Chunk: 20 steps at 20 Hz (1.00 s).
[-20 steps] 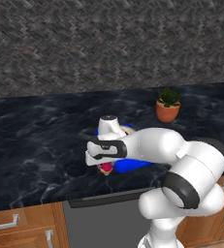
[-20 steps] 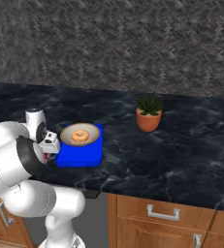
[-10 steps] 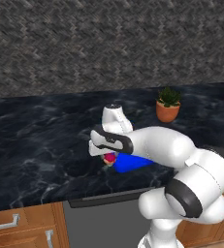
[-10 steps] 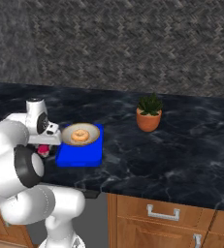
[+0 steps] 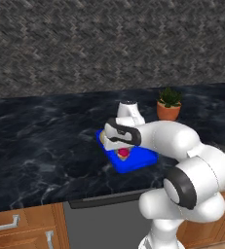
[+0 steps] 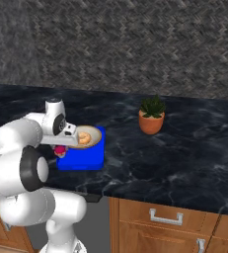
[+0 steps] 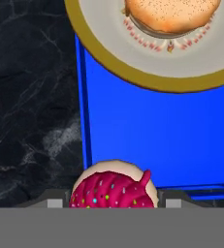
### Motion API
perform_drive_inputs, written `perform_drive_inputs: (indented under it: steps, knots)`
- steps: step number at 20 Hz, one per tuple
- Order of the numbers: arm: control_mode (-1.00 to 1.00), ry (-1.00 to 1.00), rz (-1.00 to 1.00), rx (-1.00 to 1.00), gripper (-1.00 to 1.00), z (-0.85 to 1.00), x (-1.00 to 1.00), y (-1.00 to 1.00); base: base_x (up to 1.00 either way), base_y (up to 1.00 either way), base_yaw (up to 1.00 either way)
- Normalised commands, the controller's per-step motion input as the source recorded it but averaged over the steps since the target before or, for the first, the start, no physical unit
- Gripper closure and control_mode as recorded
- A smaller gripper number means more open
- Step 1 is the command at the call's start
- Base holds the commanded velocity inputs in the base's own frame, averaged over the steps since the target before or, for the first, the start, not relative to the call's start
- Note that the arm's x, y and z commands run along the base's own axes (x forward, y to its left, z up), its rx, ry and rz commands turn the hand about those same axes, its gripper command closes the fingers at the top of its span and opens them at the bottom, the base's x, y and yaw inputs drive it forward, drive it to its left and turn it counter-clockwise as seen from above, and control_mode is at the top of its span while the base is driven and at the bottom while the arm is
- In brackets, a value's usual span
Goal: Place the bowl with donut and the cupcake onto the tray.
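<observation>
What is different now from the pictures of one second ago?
The arm has carried the small pink-topped cupcake, held in the gripper, from close beside the flat blue tray to over it. The tan bowl with the glazed donut and the potted plant have stayed in place.

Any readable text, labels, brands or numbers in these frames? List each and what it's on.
None. No readable text in any view.
The tray is plain blue, unmarked.
The bowl has small red rim marks, a pattern and not letters.
The cupcake has coloured sprinkles only.
The plant pot and drawer fronts carry no labels.
</observation>
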Motion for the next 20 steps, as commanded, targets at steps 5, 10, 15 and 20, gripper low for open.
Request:
perform_drive_inputs:
  steps: [5,10,15,20]
  knots:
    - [-1.00,0.00,0.00,0.00,1.00,0.00,0.00,-0.25,0.00,0.00,0.00]
    - [-1.00,0.00,0.00,0.00,1.00,-0.17,0.00,-0.05,0.00,0.00,0.00]
    - [-1.00,-0.02,0.00,0.00,1.00,-0.16,0.00,-0.03,0.00,0.00,0.00]
    - [-1.00,-0.03,0.00,0.00,1.00,-0.08,0.00,-0.01,0.00,0.00,0.00]
